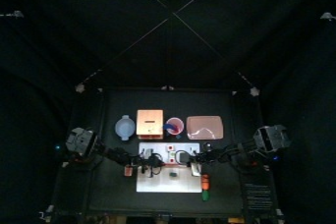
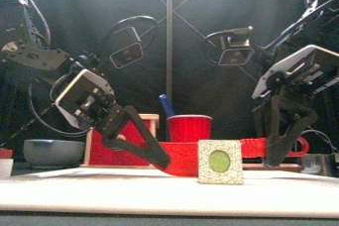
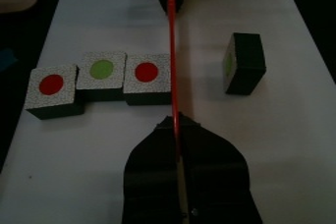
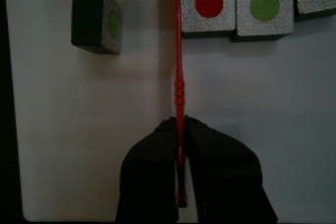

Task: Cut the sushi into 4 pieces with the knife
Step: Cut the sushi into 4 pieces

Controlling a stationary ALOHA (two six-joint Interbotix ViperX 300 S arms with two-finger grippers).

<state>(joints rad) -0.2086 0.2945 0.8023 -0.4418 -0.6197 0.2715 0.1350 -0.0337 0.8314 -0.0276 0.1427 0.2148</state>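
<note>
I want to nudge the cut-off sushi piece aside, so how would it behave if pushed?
The cut-off piece stands on a narrow edge on the white cutting board, face to the front, so a high push would probably topple it. Its flat sides suggest it would not roll. It looks like a small rigid toy block, likely light.

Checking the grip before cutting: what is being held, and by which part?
The red knife, held at both ends: the left pincer shut on one end, the right pincer on the other.
</note>
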